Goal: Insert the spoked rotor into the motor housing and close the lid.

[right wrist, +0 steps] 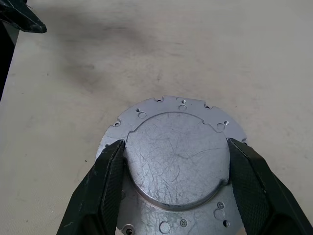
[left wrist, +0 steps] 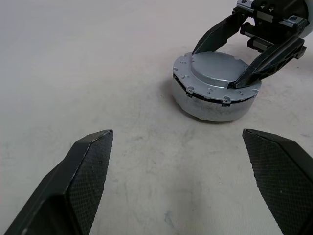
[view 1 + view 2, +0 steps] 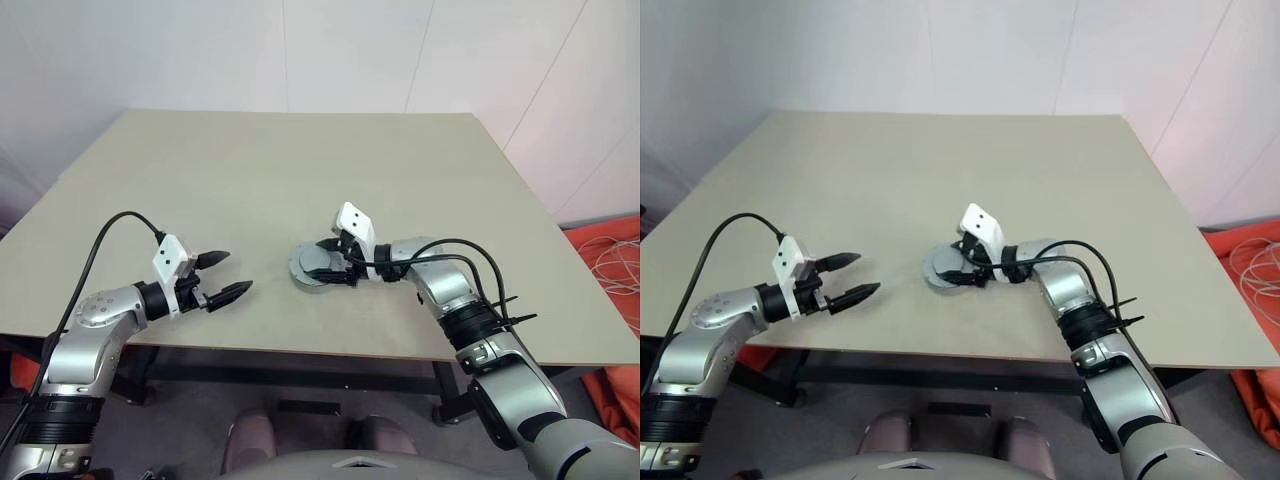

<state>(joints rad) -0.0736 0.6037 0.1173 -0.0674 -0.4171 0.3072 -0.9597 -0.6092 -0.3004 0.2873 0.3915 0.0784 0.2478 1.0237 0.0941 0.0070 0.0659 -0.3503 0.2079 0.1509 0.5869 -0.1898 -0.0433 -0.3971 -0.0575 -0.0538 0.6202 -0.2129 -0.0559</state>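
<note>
The motor housing (image 2: 212,105) stands on the table near its front middle, a round grey shell. The lid (image 1: 176,161) lies on top of it, plain pale face up, with small holes around its rim. My right gripper (image 3: 322,262) reaches in from the right and is shut on the lid, a black finger against each side of its raised round centre. My left gripper (image 3: 238,271) hovers open and empty to the left of the housing, a hand's width away and pointing at it. The spoked rotor is hidden.
The beige table (image 3: 300,170) stretches bare behind and to the left of the housing. Its front edge (image 3: 300,352) runs close under both arms. An orange net with white cord (image 3: 610,265) lies on the floor to the right.
</note>
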